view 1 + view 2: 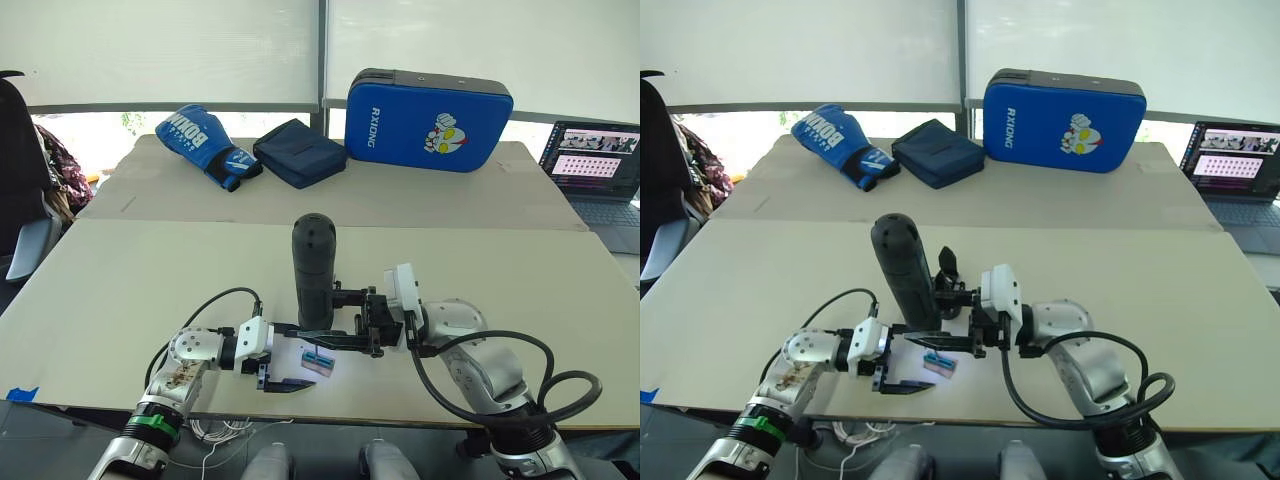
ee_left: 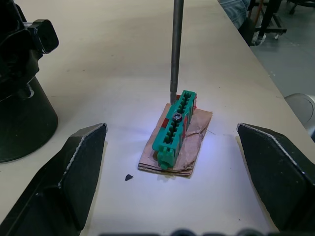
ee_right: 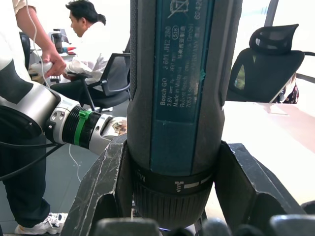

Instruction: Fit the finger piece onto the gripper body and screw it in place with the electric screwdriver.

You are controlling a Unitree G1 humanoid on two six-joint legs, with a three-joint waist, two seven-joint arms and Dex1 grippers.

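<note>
**Screwdriver upright over green-topped block, bit just behind it**

Landmark = small green-topped block (image 2: pixel 174 129) near the front edge of the pale, matte tabletop (image 1: pixel 120 290). Block: ridged green plastic strip w/ a small metal screw head on top, sitting on a crumpled brown pad; red shows along one side.

Electric screwdriver (image 1: pixel 314 272) stands upright just behind the block: thick black cylinder, rounded dome top, textured grip; teal label panel in right wrist view. Its thin, straight metal bit (image 2: pixel 175 49) comes down w/ tip at the block's far end, touching or nearly so – can't tell which.

Right end effector (image 3: pixel 170 191), on the block's right, has its two black fingers (image 3: pixel 101 189) clamped either side of the screwdriver barrel, above a ribbed collar.

Left end effector (image 2: pixel 172 182), on the block's left, is spread wide, holding nothing; its wedge-shaped black fingers (image 2: pixel 74 177) w/ worn pale edges flank the block, well apart from it.

Tiny black speck (image 2: pixel 128 177) lies on the tabletop just beside the pad.

Far behind the block: blue boxing glove (image 1: pixel 205 145), navy fabric pouch (image 1: pixel 298 152), blue padded case (image 1: pixel 428 120).
</note>
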